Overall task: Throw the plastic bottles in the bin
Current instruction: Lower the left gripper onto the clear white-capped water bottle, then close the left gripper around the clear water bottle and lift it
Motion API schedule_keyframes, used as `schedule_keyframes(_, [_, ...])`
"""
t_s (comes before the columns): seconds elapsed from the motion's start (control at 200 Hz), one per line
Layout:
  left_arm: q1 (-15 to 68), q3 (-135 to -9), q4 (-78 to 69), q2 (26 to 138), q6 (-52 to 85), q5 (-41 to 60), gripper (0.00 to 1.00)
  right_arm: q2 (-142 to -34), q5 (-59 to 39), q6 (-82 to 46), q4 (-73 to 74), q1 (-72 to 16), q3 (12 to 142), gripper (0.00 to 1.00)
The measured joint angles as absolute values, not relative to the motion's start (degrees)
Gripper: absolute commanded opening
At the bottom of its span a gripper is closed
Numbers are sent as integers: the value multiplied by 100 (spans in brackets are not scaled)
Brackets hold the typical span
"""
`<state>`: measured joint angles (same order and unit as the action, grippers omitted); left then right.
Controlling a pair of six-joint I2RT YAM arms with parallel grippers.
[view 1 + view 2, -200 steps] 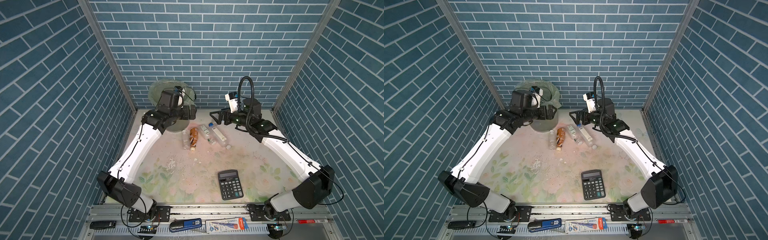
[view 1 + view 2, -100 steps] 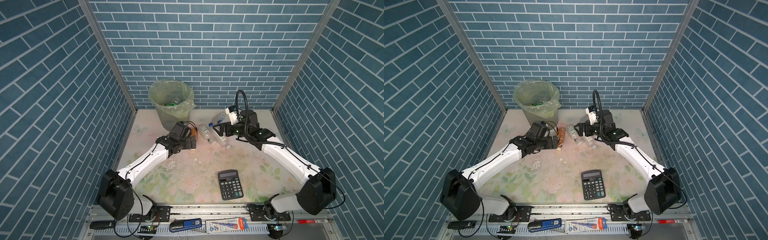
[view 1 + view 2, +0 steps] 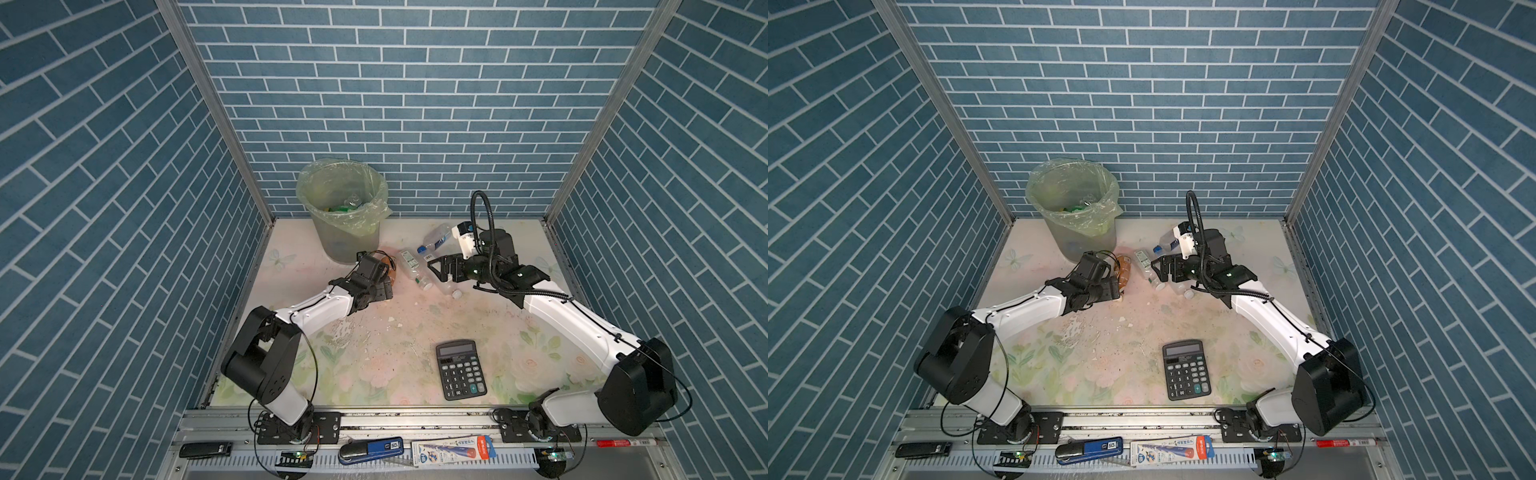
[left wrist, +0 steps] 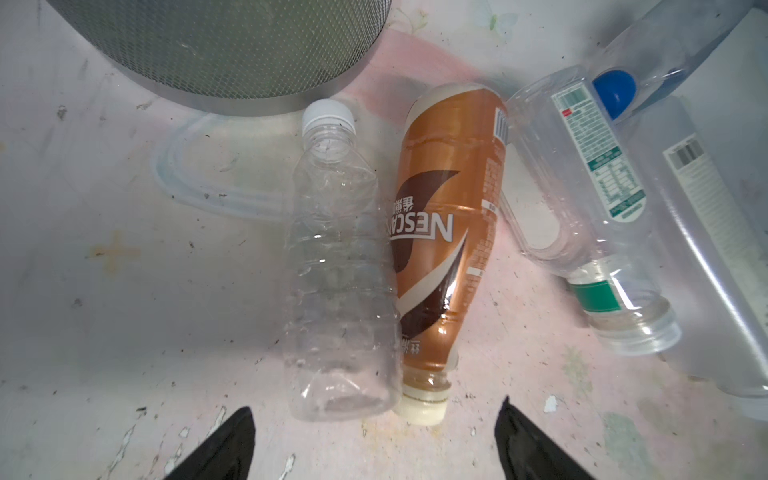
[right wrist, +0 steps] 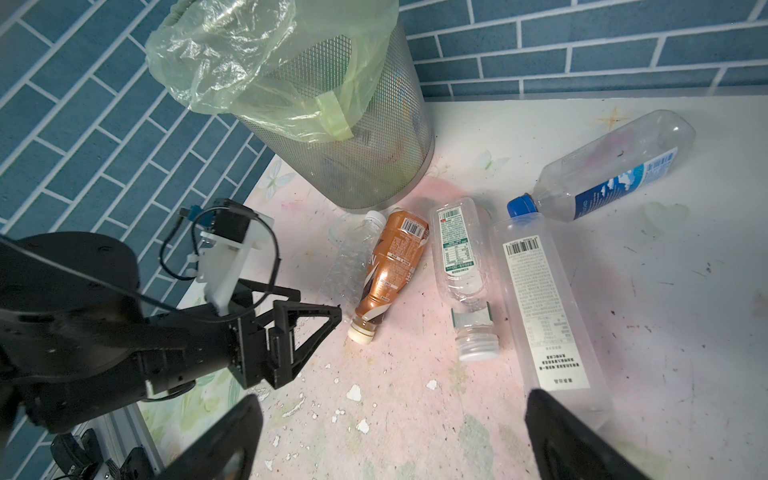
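Note:
The bin (image 3: 340,208), a mesh bucket lined with a pale green bag, stands at the back and holds several bottles. On the table beside it lie a clear white-capped bottle (image 4: 338,270), a brown bottle (image 4: 449,232), a green-labelled clear bottle (image 4: 582,199), a tall white-labelled bottle (image 5: 544,299) and a blue-capped bottle (image 5: 615,166). My left gripper (image 4: 374,415) is open and low, just short of the clear bottle's base and the brown bottle's cap. My right gripper (image 5: 392,401) hangs open above the table near the tall bottle's end, touching nothing.
A black calculator (image 3: 460,370) lies at the front right of the table. White flakes are scattered over the middle. The left gripper (image 5: 299,328) sits close to the right gripper's field. Brick walls close in both sides and the back.
My left arm has come down from above the bin to table level by the brown bottle. My right gripper has sunk lower over the bottles.

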<state>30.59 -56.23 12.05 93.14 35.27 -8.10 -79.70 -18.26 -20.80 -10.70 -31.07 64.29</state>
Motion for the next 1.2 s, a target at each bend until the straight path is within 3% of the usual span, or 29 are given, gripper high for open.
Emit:
schedule_keyframes(0.405, [2871,-5664,797,9780,3675,-895,73,-7968,-1828,-2080,-1013,-3107,6379,98])
schedule_keyframes(0.605, [2733,-5655,648,9983,3677,-840,71,-7968,-1828,-2080,-980,-3107,6379,98])
schedule_keyframes(0.905, [2722,-5653,532,10044,3640,-740,52,-7970,-1828,-2080,-980,-3107,6379,98])
schedule_keyframes(1.2, [2724,-5000,292,9537,3564,-504,50,-7972,-1822,-2123,-980,-3107,6379,98])
